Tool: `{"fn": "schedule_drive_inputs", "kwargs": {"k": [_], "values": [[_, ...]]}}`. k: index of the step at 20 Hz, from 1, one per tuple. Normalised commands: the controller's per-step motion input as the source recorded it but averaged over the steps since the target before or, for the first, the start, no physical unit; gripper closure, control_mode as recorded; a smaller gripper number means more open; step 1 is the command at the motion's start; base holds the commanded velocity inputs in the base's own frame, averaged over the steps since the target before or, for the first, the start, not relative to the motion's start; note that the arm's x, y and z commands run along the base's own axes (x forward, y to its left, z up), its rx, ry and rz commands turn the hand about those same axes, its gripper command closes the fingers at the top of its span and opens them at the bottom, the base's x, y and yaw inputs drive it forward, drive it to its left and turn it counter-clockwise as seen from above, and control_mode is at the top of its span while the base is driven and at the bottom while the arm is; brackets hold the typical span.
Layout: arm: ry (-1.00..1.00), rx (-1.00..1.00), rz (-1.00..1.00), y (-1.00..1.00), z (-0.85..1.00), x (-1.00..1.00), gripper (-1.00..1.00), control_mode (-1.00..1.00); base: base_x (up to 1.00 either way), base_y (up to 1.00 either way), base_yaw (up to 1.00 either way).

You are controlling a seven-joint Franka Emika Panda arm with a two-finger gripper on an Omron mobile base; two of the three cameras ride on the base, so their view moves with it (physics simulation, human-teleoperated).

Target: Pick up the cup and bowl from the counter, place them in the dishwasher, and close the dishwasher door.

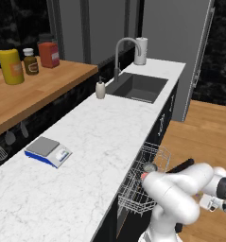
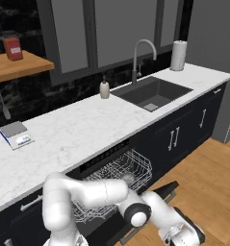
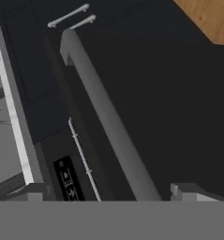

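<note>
The dishwasher (image 2: 107, 161) stands open under the counter (image 1: 86, 156), its wire rack (image 1: 154, 158) pulled out. In the rack sits the grey bowl (image 1: 149, 166) (image 2: 128, 178), and beside it a bit of the red cup (image 1: 144, 177) peeks past my arm. The black dishwasher door (image 3: 174, 103) (image 2: 163, 190) hangs open, its grey handle bar (image 3: 108, 126) running diagonally through the hand view. My gripper (image 3: 111, 194) is open, low in front of the door, with the handle's end between its spread fingertips (image 3: 188, 191). It holds nothing.
On the counter lie a flat scale (image 1: 48, 151) and a soap bottle (image 1: 100, 89) beside the sink (image 1: 138, 87) with its faucet. Jars stand on the wooden shelf (image 1: 34, 92). Black cabinet fronts (image 2: 184, 129) line the wooden floor (image 1: 204, 132) to the right.
</note>
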Motion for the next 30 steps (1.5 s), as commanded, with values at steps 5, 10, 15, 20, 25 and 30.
{"fn": "schedule_drive_inputs", "kwargs": {"k": [5, 10, 15, 20, 25, 30], "values": [[0.0, 0.0, 0.0, 0.19, -0.74, 0.4, -1.0, -1.0, 0.0, 0.0, 0.0], [0.0, 0.0, 0.06, 0.02, -0.75, 0.43, -1.0, -1.0, 0.0, 0.0, 0.0], [-0.08, 0.04, 0.2, 0.41, -0.84, 0.09, -1.0, -1.0, 0.0, 0.0, 0.0], [-0.31, 0.15, 0.24, 0.96, -0.24, -0.05, -1.0, -1.0, 0.0, 0.0, 0.0], [-0.29, 0.32, 0.27, 1.0, 0.0, -0.01, -1.0, -1.0, 0.0, 0.0, 0.0], [-0.29, 0.23, 0.25, 1.0, 0.0, 0.02, -1.0, -1.0, 0.0, 0.0, 0.0]]}}
